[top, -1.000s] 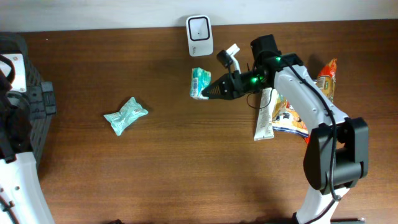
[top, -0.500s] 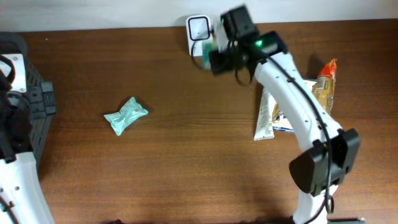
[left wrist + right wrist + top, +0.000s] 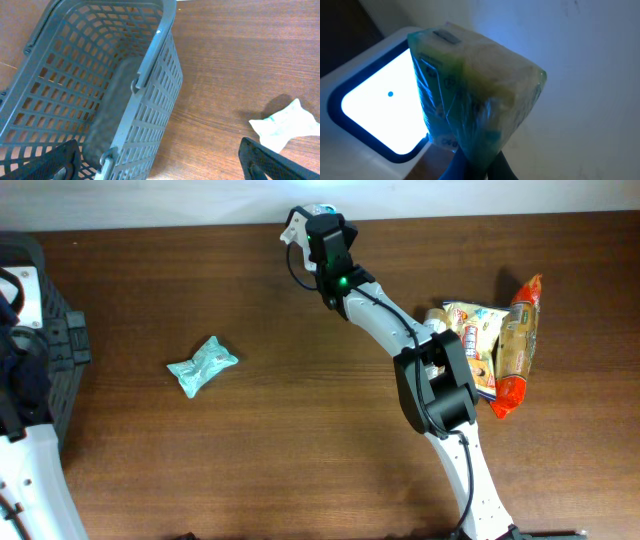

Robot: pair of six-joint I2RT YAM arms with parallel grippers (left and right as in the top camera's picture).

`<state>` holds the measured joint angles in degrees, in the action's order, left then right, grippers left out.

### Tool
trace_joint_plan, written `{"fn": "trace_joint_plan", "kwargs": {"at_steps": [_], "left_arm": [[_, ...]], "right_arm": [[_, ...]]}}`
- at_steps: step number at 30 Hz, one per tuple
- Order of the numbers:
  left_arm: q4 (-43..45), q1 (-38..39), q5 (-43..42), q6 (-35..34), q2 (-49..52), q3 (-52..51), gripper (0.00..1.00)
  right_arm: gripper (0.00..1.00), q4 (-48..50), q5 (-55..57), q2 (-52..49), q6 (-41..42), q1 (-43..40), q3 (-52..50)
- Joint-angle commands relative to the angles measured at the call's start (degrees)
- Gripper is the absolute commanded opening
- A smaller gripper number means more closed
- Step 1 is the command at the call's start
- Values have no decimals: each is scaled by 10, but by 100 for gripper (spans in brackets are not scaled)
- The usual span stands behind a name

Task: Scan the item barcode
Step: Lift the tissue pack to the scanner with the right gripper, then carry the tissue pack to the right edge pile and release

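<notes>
One packet up at the scanner, read unconfirmed

We have the right gripper (image 3: 476, 169) pinched narrow on the lower edge of a small green-and-yellow wrapped packet (image 3: 475, 95). It is held off the table, right in front of the scanner (image 3: 375, 115), whose window glows white and throws blue light over the wrapper. From overhead, the arm reaches to the far edge of the table (image 3: 300, 440) and covers most of the scanner.

Pickup and carry look done, and we judge the presenting step to be under way. We cannot see a barcode on the faces shown, nor any sign that a read has registered, so that part is open.

Our left gripper (image 3: 162, 165) hangs wide and empty near the grey basket (image 3: 100, 90). A second teal packet (image 3: 202, 364) lies on the wood, and several snack bags (image 3: 495, 345) lie at the right. Whether those need scanning too, we cannot tell.
</notes>
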<state>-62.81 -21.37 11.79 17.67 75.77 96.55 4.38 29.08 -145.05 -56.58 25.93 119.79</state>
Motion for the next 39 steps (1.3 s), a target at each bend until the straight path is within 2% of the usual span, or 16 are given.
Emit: {"fn": "trace_joint_plan", "kwargs": {"at_steps": [1, 9, 15, 17, 20, 23, 24, 27, 30, 33, 36, 37, 38, 39], "left_arm": [[1, -2, -4, 6, -1, 3, 99], [1, -2, -4, 6, -1, 3, 99], [1, -2, -4, 6, -1, 3, 99], [1, -2, -4, 6, -1, 3, 99], [1, -2, -4, 6, -1, 3, 99], [1, -2, -4, 6, -1, 3, 99], [1, -2, -4, 6, -1, 3, 99], [1, -2, -4, 6, -1, 3, 99], [1, -2, -4, 6, -1, 3, 99], [1, -2, -4, 6, -1, 3, 99], [1, -2, -4, 6, -1, 3, 99], [1, -2, -4, 6, -1, 3, 99], [1, -2, -4, 6, -1, 3, 99], [1, -2, -4, 6, -1, 3, 99]], "right_arm": [[4, 1, 14, 3, -17, 0, 8], [4, -5, 16, 3, -11, 3, 8], [4, -77, -37, 57, 123, 1, 8], [4, -124, -72, 87, 168, -3, 8], [4, -223, -167, 154, 278, -12, 8], [4, -428, -330, 242, 465, -38, 8], [4, -497, -362, 267, 499, -51, 8], [4, -663, -424, 324, 526, -103, 8], [4, -793, -397, 334, 552, -187, 5], [4, -842, -359, 313, 571, -268, -39], [4, -814, -359, 304, 557, -315, -131], [10, -799, -360, 304, 532, -316, -160], [25, -788, -361, 304, 518, -315, -179], [44, -785, -361, 304, 508, -315, -185]]}}
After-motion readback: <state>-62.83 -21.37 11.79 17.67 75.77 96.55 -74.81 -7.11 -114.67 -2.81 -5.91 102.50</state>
